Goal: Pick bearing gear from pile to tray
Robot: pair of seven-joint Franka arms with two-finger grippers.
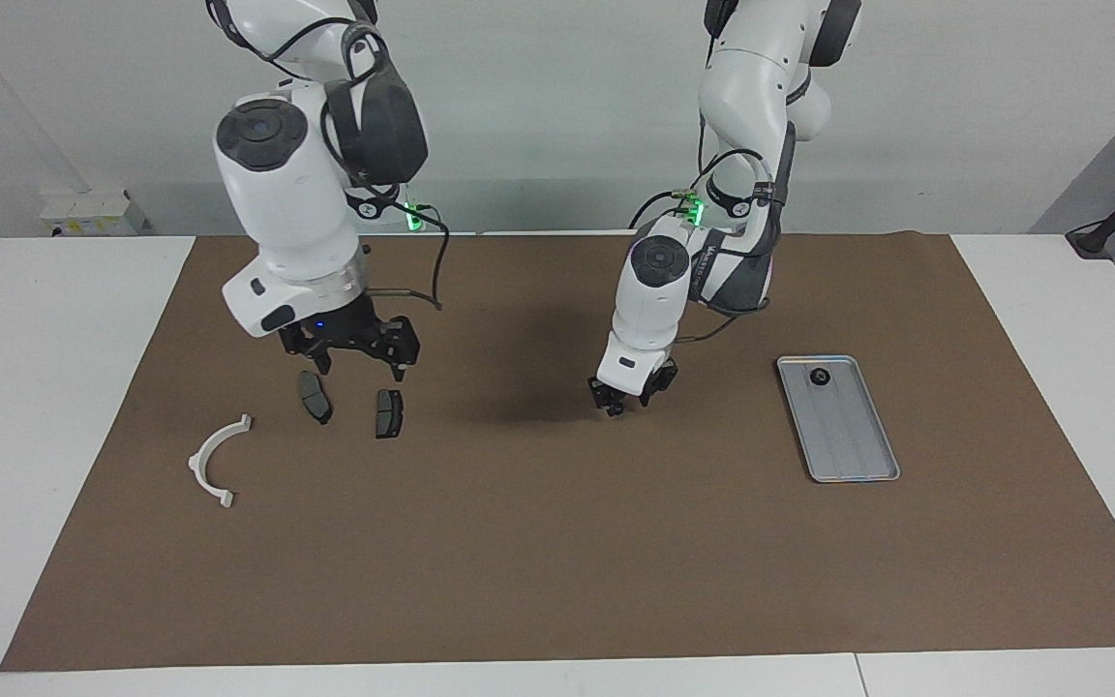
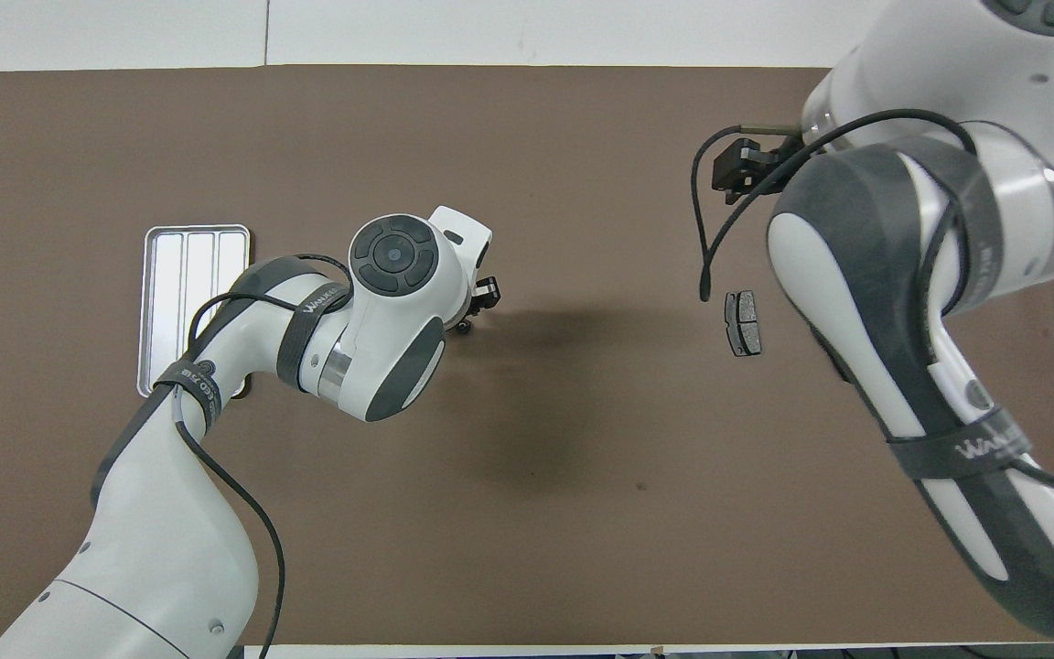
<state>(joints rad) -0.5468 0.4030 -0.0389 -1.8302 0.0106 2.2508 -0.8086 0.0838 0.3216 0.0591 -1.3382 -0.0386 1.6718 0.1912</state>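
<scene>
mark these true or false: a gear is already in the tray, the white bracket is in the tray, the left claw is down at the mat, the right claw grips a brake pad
1. A gear lies in the tray. True.
2. The white bracket lies in the tray. False: it rests on the brown mat, toward the right arm's end.
3. The left claw is down at the mat. True.
4. The right claw grips a brake pad. False: it hangs open over both brake pads.
</scene>
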